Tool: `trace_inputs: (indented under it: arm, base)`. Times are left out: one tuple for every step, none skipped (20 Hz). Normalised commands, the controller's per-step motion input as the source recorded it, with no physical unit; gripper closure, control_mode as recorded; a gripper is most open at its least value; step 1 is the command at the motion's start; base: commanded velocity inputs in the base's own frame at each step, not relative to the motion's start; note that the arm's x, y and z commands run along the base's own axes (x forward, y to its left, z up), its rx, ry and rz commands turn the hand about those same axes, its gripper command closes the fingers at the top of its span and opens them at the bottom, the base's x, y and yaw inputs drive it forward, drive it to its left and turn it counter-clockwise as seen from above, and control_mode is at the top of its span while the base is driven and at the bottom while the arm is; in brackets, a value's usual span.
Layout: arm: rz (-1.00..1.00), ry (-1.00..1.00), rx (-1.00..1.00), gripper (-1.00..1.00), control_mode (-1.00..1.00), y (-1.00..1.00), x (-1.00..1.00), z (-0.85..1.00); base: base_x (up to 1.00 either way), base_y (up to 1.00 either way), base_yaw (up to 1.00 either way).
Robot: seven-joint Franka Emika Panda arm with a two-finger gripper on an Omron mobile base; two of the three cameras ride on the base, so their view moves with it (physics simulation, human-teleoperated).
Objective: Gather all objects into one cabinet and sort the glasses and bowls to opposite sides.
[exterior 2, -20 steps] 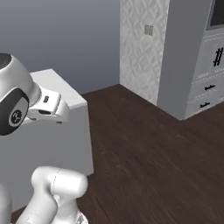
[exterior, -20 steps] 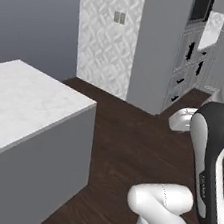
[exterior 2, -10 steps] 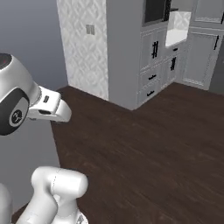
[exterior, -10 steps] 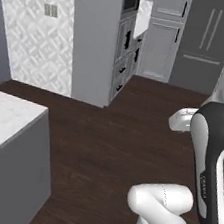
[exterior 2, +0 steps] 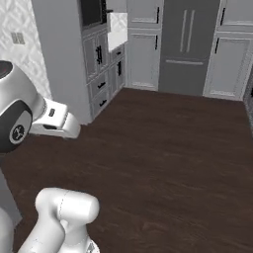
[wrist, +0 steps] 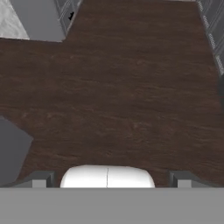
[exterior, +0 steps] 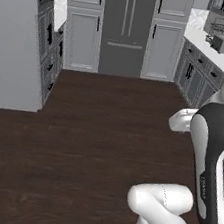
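No cups or bowls are in view, and I cannot pick out the task's cabinet. My gripper (wrist: 109, 180) hangs over bare dark wood floor (wrist: 127, 87). Its two fingertips (wrist: 40, 179) stand far apart, open, with nothing between them. In the left base view the white hand (exterior: 183, 120) sticks out to the left of the dark forearm. In the right base view the hand (exterior 2: 55, 118) points right, above the floor.
A grey fridge (exterior: 125, 30) stands at the far wall between pale cabinets. A tall grey oven column (exterior: 17, 45) is on the left. A counter with small appliances (exterior: 222, 44) runs along the right. A grey island corner (wrist: 13, 148) lies close by on the left.
The whole picture has swung as the base turned. The island and patterned wall slid off to the left, and the fridge wall came into view. The arm keeps its pose.
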Motion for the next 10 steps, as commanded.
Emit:
trace_inputs:
  arm:
    - [0.00, 0.00, 0.00, -1.00, 1.00, 0.00, 0.00, 0.00]
    - [0.00, 0.00, 0.00, -1.00, 1.00, 0.00, 0.00, 0.00]
    - [0.00, 0.00, 0.00, -1.00, 1.00, 0.00, 0.00, 0.00]
    - [0.00, 0.00, 0.00, -1.00, 1.00, 0.00, 0.00, 0.00]
    - [0.00, 0.00, 0.00, -1.00, 1.00, 0.00, 0.00, 0.00]
    - [0.00, 0.00, 0.00, -1.00, 1.00, 0.00, 0.00, 0.00]
    - [0.00, 0.00, 0.00, -1.00, 1.00, 0.00, 0.00, 0.00]
    - [0.00, 0.00, 0.00, -1.00, 1.00, 0.00, 0.00, 0.00]
    - [0.00, 0.00, 0.00, -1.00, 1.00, 0.00, 0.00, 0.00]
    - [0.00, 0.00, 0.00, -1.00, 1.00, 0.00, 0.00, 0.00]
  base:
    - [0.69, 0.00, -0.34]
    - [0.71, 0.00, -0.33]
    - [0.76, 0.00, -0.34]
    - [0.76, 0.00, -0.35]
    - [0.74, 0.00, -0.32]
    - [0.83, 0.00, -0.31]
    - [0.84, 0.00, -0.31]
    - [0.94, 0.00, -0.32]
    - [0.99, 0.00, -0.33]
    - [0.95, 0.00, -0.31]
